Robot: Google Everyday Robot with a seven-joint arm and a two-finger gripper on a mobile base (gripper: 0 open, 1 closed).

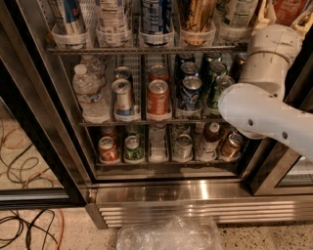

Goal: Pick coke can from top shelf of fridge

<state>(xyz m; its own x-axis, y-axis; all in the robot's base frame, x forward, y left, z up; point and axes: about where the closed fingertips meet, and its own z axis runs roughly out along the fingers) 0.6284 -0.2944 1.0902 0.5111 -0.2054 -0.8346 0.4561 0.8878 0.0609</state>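
Observation:
The fridge stands open in front of me, with wire racks of drinks. The top shelf carries tall cans and bottles in translucent white cups. A red can, probably the coke can, shows at the top right corner of that shelf, mostly cut off by the frame. My gripper is up there right at the red can, largely out of frame and behind my white arm. The arm reaches up across the fridge's right side.
The middle rack holds a water bottle, an orange-red soda can and other small cans. More cans stand on the lower rack. A black door frame is at the left. Cables and a clear plastic bag lie on the floor.

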